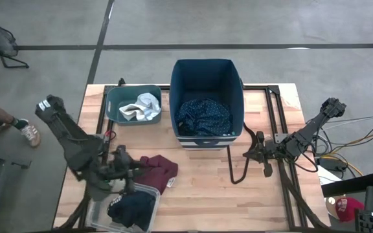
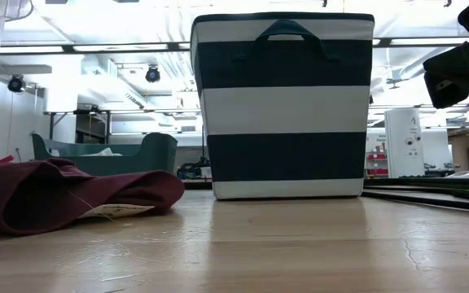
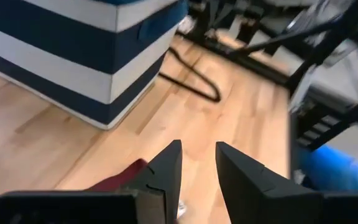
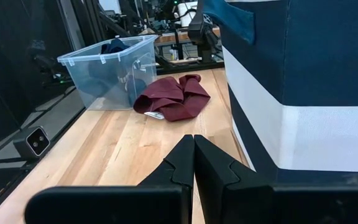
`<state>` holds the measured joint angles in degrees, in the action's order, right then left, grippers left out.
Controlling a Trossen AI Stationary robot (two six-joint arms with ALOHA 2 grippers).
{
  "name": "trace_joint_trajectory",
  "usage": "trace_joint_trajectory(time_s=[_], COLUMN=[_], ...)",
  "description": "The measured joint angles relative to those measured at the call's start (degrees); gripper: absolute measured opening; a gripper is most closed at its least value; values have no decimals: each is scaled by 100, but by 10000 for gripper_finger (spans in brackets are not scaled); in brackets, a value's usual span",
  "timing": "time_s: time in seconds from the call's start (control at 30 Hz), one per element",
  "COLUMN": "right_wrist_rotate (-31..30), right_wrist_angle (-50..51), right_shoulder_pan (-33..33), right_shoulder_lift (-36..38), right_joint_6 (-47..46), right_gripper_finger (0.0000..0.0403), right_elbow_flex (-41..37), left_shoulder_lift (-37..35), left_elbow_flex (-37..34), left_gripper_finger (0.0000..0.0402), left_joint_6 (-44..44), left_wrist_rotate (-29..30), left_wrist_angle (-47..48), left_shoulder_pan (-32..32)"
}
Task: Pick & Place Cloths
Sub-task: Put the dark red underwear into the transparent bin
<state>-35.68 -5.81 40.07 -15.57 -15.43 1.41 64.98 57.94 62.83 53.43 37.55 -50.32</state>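
Note:
A maroon cloth (image 1: 158, 169) (image 2: 55, 195) lies crumpled on the wooden table, a paper tag (image 2: 116, 210) at its edge. My left gripper (image 1: 136, 172) (image 3: 197, 155) hovers at the cloth's left edge, open, with nothing between its fingers; the cloth (image 3: 120, 177) shows just beside them. A navy patterned cloth (image 1: 203, 116) lies in the striped navy bin (image 1: 236, 84). Pale cloths (image 1: 141, 107) lie in the teal bin (image 1: 114, 97), and a dark navy cloth (image 1: 131, 208) in the clear bin (image 1: 149, 191). My right gripper (image 1: 248, 154) (image 4: 194, 142) waits shut beside the striped bin.
The striped bin (image 2: 283, 106) stands tall at the table's far middle, the teal bin (image 2: 112, 155) to its left. A black cable (image 1: 235, 169) loops on the table in front of my right gripper. Bare wood stretches across the near middle. A person's shoe (image 1: 28, 131) shows off the table's left side.

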Motion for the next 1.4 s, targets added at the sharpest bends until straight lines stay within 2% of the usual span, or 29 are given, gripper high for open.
trace_joint_trajectory(time_s=[0.17, 0.33, 0.47, 0.57, 0.87, 1.07, 1.23, 1.4], right_wrist_rotate=[0, 0, 0, 0, 0, 0, 0, 0], right_wrist_angle=[-1, -1, 0, -1, -1, -1, 0, 1], right_shoulder_pan=[0, 2, 2, 2, 2, 2, 0, -2], right_shoulder_lift=[1, 1, 1, 0, 2, 2, 2, 0], right_joint_6=[0, 1, 1, -1, 1, 0, 1, 1], right_gripper_finger=[8, 8, 8, 8, 8, 8, 8, 8], right_elbow_flex=[0, 0, 0, 0, 0, 0, 0, 0], left_shoulder_lift=[424, 974, 1447, 1770, 2428, 2755, 2983, 3106], left_elbow_flex=[6, 6, 6, 12, -1, -6, -45, -226], left_gripper_finger=[117, 173, 220, 239, 242, 242, 241, 236], left_joint_6=[-238, -281, -297, -303, -220, -235, -577, -591], left_wrist_rotate=[-844, -1547, -2371, -2943, -4167, -4271, -4710, -4850], left_wrist_angle=[13, 11, 2, 2, 82, 99, 83, 30], left_shoulder_pan=[596, 1212, 1672, 2004, 2665, 2845, 2865, 2877])
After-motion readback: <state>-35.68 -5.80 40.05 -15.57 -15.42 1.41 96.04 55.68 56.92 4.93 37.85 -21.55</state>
